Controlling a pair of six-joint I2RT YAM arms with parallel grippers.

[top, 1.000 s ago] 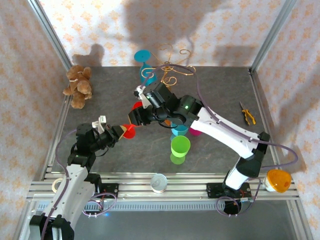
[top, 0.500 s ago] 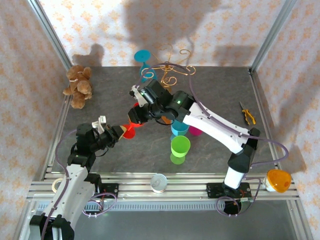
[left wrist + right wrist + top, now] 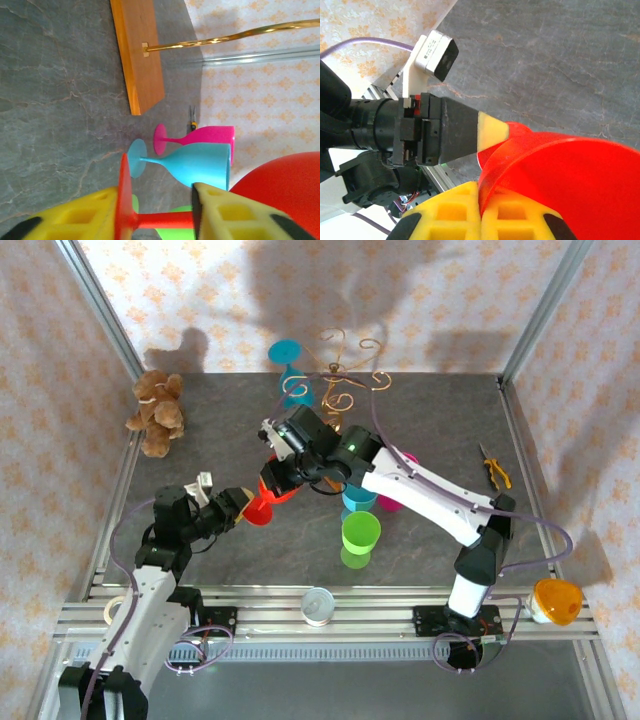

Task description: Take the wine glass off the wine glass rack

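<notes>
Red wine glass (image 3: 268, 502), off the wine glass rack (image 3: 142, 55), has moved farther in front of it within the last second; right hand (image 3: 480, 210) pinches the bowl rim, left hand (image 3: 157, 212) stands spread around the stem, so a handover appears imminent.

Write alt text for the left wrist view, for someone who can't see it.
The left fingers, yellow, stand apart with the stem of the red glass spanning the gap, its foot by one finger and its bowl past the other. Beyond, a blue glass and a pink glass stand on the grey table near the rack.
</notes>
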